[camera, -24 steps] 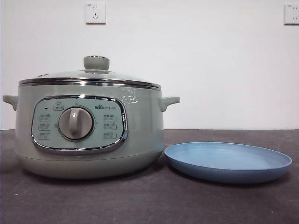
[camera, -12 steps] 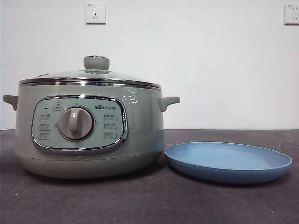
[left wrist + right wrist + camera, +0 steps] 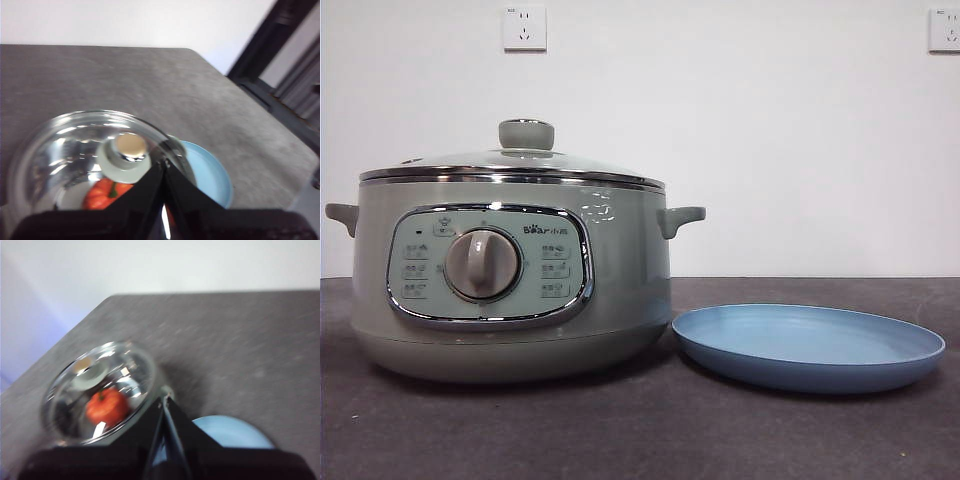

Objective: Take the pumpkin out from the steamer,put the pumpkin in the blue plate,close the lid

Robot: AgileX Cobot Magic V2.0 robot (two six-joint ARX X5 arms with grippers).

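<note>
Only the grippers moved; pumpkin (image 3: 102, 195) under lid (image 3: 75, 150), below both closed grippers (image 3: 163, 167) (image 3: 165, 405)

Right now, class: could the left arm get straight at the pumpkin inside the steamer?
Probably not. The glass lid sits shut on the steamer, covering the pumpkin. The left gripper, fingers together, would likely have to lift the lid first.

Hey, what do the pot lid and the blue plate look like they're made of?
The lid looks like clear glass with a shiny metal rim: from above, the pumpkin shows through it, and bright reflections streak its surface. Its knob is pale green, probably plastic. The blue plate has a dull, even finish with no sharp highlights, so likely matte plastic or melamine, though ceramic can't be ruled out.
</note>
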